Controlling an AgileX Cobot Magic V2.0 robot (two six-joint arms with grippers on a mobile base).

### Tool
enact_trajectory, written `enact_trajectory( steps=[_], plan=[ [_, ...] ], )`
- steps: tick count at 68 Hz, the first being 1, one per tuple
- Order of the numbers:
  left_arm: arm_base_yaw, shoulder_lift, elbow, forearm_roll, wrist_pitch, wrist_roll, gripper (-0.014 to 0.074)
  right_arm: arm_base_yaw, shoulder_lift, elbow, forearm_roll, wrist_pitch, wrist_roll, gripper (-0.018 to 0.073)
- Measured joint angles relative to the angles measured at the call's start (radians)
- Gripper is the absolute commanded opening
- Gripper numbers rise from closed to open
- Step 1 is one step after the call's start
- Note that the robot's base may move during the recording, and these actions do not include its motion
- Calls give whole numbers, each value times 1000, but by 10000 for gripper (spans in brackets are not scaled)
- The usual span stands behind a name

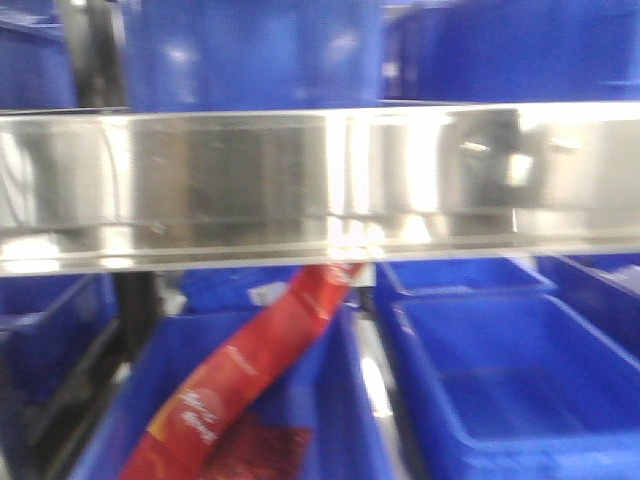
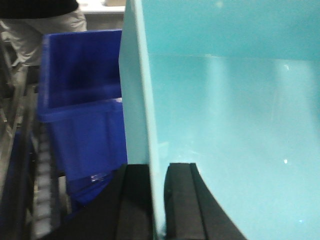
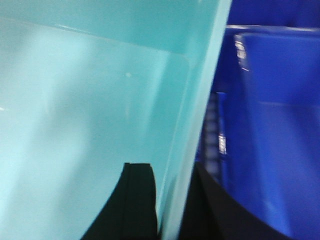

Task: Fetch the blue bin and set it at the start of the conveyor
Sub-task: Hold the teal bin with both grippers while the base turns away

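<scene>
The light aqua bin fills most of the left wrist view [image 2: 235, 125] and of the right wrist view [image 3: 90, 115]. My left gripper [image 2: 159, 172] is shut on the bin's left wall, one black finger [image 2: 137, 200] outside and one inside. My right gripper [image 3: 172, 172] is shut on the bin's right wall, one black finger [image 3: 135, 200] inside and one outside. The bin looks empty inside. The bin and both grippers are out of the front view. The conveyor start is out of view.
A shiny stainless-steel shelf rail [image 1: 320, 185] crosses the front view. Dark royal-blue bins stand above [image 1: 250, 50] and below it [image 1: 510, 370]; one holds a red packet [image 1: 250, 380]. More dark blue bins flank the aqua bin [image 2: 80, 110] [image 3: 270, 130]. A person's legs [image 2: 40, 22] show at far left.
</scene>
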Motion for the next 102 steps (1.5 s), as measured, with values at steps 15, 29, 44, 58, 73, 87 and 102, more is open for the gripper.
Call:
enact_trajectory(
  steps=[15, 29, 44, 58, 73, 87, 102],
  plan=[
    [0, 0, -2, 2, -7, 0, -111, 0, 0, 0, -4, -38, -2, -153],
    [0, 0, -2, 2, -18, 0, -111, -1, 0, 0, -8, -64, -4, -153],
    [0, 0, -2, 4, -18, 0, -111, -1, 0, 0, -8, -67, -4, -153],
    [0, 0, -2, 4, -18, 0, -111, -1, 0, 0, -8, -67, -4, -153],
    [0, 0, -2, 4, -20, 0, -111, -2, 0, 0, -10, -67, -4, -153],
    [0, 0, -2, 4, -21, 0, -111, -2, 0, 0, -10, -69, -4, -153],
    [0, 0, -2, 4, -23, 0, -111, -3, 0, 0, -10, -69, -4, -153]
  ],
)
